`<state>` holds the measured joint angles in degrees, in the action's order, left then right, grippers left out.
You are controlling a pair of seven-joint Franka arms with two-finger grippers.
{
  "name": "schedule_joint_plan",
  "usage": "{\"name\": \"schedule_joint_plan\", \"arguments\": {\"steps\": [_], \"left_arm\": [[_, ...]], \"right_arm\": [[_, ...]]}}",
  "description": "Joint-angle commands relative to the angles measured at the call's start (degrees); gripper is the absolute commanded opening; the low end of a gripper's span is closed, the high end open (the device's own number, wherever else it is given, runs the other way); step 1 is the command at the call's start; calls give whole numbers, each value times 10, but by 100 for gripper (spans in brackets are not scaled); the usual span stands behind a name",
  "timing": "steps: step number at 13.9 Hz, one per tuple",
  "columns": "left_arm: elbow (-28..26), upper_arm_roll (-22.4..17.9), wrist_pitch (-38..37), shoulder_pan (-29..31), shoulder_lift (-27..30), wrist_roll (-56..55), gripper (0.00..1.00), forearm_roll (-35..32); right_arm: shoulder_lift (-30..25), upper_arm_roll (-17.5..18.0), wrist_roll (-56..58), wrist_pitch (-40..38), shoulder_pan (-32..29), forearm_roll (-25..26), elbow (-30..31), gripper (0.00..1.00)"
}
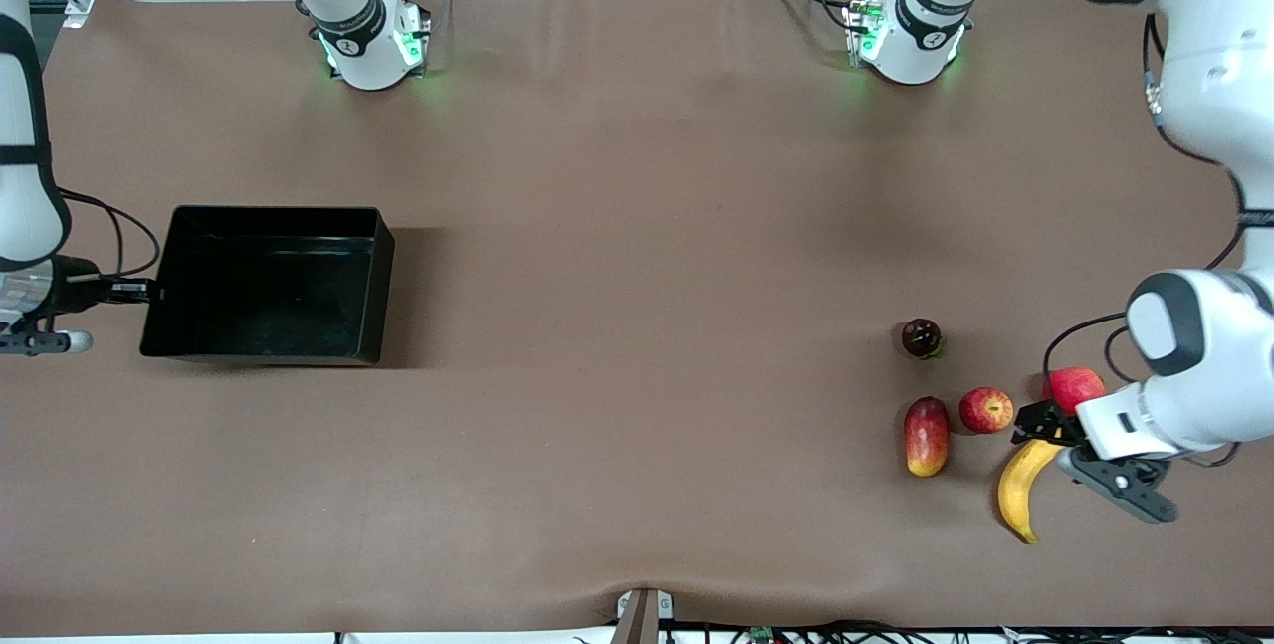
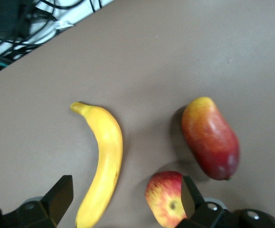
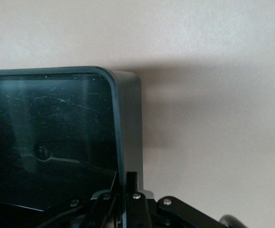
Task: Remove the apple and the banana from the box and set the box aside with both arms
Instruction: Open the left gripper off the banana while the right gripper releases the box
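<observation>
A: Banana (image 1: pixel 1022 490), long, curved and yellow, lies near the front edge at the left arm's end of the table (image 1: pixel 637 256). Crowded?

B: Yes. The streaked red apple (image 1: pixel 986 410) is just beside it, the oblong mango-like fruit (image 1: pixel 926 436) beside that, a dark maroon fruit (image 1: pixel 921 337) farther back, another red fruit (image 1: pixel 1077 387) half hidden by the arm.

A: Left gripper (image 1: pixel 1045 425)?

B: Well above the banana's upper end, fingers (image 2: pixel 59 197) spread wide astride it.

A: The box (image 1: pixel 264 284)?

B: Black, glossy, empty, at the right arm's end. Right gripper (image 1: pixel 147 291) pinches its wall.
</observation>
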<state>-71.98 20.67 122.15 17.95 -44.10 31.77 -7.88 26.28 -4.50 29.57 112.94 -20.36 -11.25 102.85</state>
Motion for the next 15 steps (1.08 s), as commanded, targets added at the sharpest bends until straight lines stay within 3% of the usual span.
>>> {"name": "schedule_joint_plan", "arguments": {"steps": [1, 6, 7, 8, 10, 13, 15], "left_arm": [[-27, 2, -53, 1, 55, -28, 100, 13], [-35, 30, -162, 1, 126, -151, 100, 8], [-35, 34, -177, 0, 138, -170, 100, 4], [-41, 37, -188, -2, 152, -187, 100, 4], [-65, 38, -195, -5, 189, -225, 100, 4], [-103, 38, -210, -12, 239, -286, 100, 4], [-114, 43, -229, -12, 265, -313, 100, 4]], "right_arm": [[-7, 14, 32, 33, -23, -19, 43, 0], [-5, 13, 29, 66, -27, -25, 63, 0], [-6, 13, 25, 60, -28, -25, 58, 17], [-7, 14, 25, 57, -29, -25, 53, 99], [-14, 14, 46, 5, -38, -22, 25, 100], [-18, 14, 183, -126, -44, -23, -77, 100], [-13, 15, 307, -136, -41, -26, -134, 100]]}}
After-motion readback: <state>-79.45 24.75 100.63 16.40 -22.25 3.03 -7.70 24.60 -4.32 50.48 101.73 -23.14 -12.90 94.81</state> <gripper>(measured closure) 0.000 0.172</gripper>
